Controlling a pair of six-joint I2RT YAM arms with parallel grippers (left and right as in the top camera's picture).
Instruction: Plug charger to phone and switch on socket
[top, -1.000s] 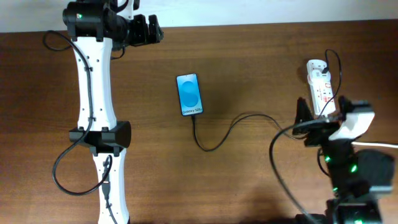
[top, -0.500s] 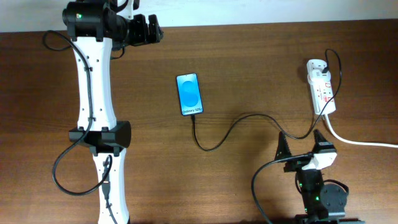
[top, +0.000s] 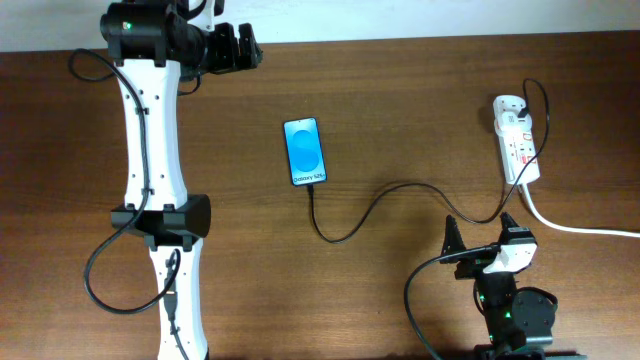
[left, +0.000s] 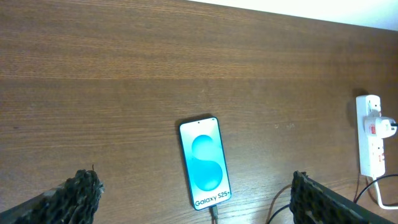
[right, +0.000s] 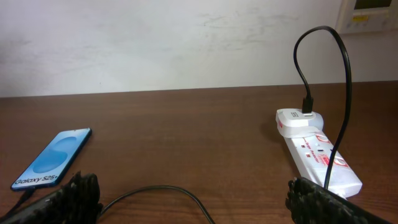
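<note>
The right hand (top: 481, 234) hangs at 5 o'clock on the table (top: 400, 90), fingers spread wide and grasping nothing; the left hand (top: 250, 47), at 11 o'clock, is likewise spread and empty. The phone (top: 305, 152) lies flat near the middle with its screen lit blue, and the charger (top: 380, 193) runs into its 6 o'clock edge, so the plugging step looks done. The cable's other end rises to the adapter (top: 510, 104) on the socket (top: 520, 150), which lies at 2 o'clock, well apart from both hands. Whether the switch is on cannot be read from these views. If it is off, pressing it is all that is left, probably a job for the right hand.
</note>
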